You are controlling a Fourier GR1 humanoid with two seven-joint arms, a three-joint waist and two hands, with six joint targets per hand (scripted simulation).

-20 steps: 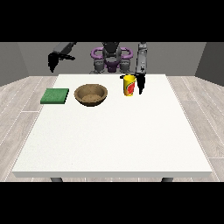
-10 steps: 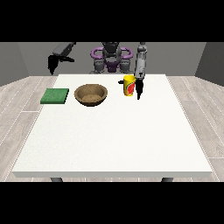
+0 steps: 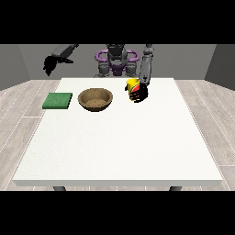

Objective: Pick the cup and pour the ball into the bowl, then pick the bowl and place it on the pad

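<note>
Hand at view's right point(image 3: 140, 93) wrapped around yellow cylindrical cup point(image 3: 132, 86) on white counter point(image 3: 119, 142); other hand point(image 3: 49, 65) raised, fingers unclear. Round wooden bowl point(image 3: 95, 99) beside flat green square pad point(image 3: 58, 100).
</note>
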